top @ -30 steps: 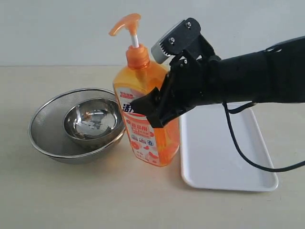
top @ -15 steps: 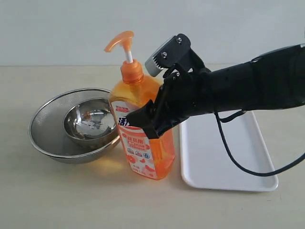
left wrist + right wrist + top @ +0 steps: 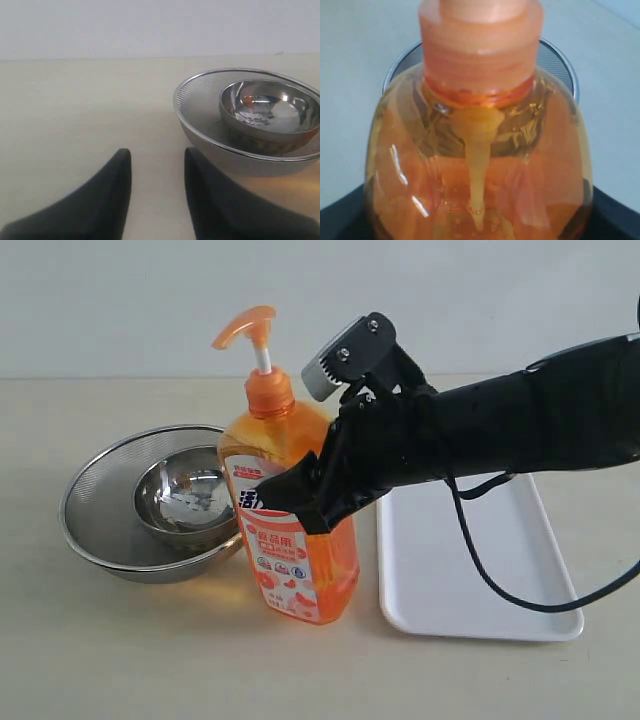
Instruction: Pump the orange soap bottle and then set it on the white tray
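Note:
The orange soap bottle (image 3: 295,550) is between the bowls and the white tray (image 3: 470,570), leaning slightly left, with its pump head (image 3: 243,326) up. My right gripper (image 3: 305,485) is shut on the bottle's body from the right, one black finger (image 3: 285,495) crossing the label. Whether the base touches the table I cannot tell. In the right wrist view the bottle (image 3: 480,150) fills the frame between the right gripper (image 3: 480,220) fingers. My left gripper (image 3: 157,160) is open over bare table beside the strainer and does not show in the exterior view.
A steel bowl (image 3: 190,495) sits inside a wire-mesh strainer (image 3: 95,520) left of the bottle, nearly touching it. The same bowl (image 3: 270,107) and strainer rim (image 3: 200,95) show in the left wrist view. A black cable (image 3: 500,580) hangs over the tray.
My right gripper has carried the bottle to the left and toward the front, away from the tray and closer to the bowls. The bottle now leans a little more to the left.

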{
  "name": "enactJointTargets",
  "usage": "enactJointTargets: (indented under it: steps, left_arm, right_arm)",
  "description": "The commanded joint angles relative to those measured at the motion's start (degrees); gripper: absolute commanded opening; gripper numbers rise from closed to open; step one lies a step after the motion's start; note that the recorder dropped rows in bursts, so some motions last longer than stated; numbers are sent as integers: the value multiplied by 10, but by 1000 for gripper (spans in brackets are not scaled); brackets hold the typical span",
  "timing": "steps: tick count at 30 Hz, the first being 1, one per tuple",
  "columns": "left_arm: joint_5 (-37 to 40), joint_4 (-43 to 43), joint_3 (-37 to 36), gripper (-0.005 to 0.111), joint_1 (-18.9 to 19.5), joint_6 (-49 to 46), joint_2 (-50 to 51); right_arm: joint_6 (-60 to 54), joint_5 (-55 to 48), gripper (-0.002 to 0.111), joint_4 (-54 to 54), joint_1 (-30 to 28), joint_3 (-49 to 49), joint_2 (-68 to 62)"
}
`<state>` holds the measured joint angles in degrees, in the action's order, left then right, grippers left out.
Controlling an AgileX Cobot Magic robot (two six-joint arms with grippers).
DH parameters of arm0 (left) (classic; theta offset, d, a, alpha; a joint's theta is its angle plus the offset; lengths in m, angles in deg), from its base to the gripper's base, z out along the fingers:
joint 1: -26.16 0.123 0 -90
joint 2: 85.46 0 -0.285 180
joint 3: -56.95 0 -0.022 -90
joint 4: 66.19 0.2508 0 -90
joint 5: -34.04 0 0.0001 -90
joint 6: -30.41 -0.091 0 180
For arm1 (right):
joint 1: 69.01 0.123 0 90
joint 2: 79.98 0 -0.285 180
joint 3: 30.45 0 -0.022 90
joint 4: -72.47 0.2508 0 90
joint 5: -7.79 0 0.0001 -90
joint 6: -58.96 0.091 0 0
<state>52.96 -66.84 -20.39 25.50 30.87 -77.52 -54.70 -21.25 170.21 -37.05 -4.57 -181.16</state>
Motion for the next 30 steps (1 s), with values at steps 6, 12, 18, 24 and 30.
enactJointTargets:
  steps: [6,12,18,24,30]
  left_arm:
    - [-9,1,1,33,1,2,-1]
    - [-9,1,1,33,1,2,-1]
    - [-9,1,1,33,1,2,-1]
    - [-9,1,1,33,1,2,-1]
    - [-9,1,1,33,1,2,-1]
  right_arm:
    - [33,-26,38,17,0,-13,13]
    - [52,-41,53,-5,0,-13,13]
    - [74,-48,78,-18,0,-13,13]
    - [105,-48,82,-51,0,-13,13]
    - [112,-49,82,-62,0,-13,13]
